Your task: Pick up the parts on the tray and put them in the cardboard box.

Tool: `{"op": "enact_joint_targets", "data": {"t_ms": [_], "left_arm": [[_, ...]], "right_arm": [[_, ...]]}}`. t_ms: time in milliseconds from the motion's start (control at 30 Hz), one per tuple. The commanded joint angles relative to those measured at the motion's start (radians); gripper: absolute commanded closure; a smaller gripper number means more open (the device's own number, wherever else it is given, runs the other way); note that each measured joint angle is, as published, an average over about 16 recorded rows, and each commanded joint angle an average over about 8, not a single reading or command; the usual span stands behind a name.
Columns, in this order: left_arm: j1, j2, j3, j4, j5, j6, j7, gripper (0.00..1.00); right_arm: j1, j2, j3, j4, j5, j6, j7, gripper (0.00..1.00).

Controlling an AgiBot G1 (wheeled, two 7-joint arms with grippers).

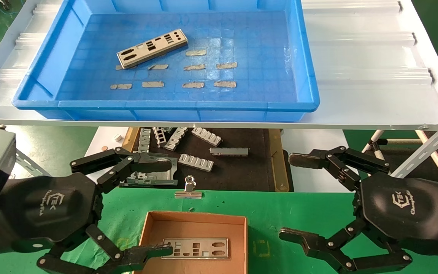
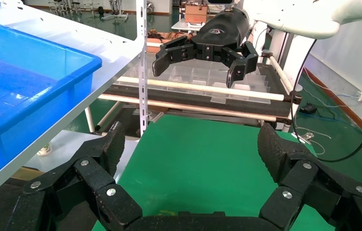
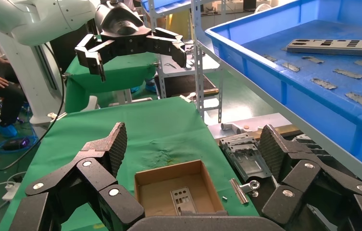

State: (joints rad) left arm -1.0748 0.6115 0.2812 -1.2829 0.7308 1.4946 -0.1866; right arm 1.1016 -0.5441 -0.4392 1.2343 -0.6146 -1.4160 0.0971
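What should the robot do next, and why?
Probably lift the left gripper up toward the part in the tray. One part already lies in the cardboard box, and both grippers are open and empty; the right gripper waits alongside.

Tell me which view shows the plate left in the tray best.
The head view: the plate lies whole in the tray, seen from above, with every cutout plain. The right wrist view shows it at a slant. The left wrist view shows only a corner of the tray, no plate.

Blue grid-floored tray (image 1: 44, 76), brown cardboard box (image 1: 196, 220)
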Motion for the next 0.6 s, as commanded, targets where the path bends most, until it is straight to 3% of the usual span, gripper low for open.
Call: {"op": "enact_joint_targets", "data": {"t_ms": [33,600], "left_arm": [[0.0,0.0,0.0,0.0,0.0,0.0,0.0,0.0],[0.0,0.0,0.0,0.0,0.0,0.0,0.0,0.0]], "right_arm": [[0.0,0.0,0.0,0.0,0.0,0.0,0.0,0.0],[0.0,0.0,0.0,0.0,0.0,0.0,0.0,0.0]]}}
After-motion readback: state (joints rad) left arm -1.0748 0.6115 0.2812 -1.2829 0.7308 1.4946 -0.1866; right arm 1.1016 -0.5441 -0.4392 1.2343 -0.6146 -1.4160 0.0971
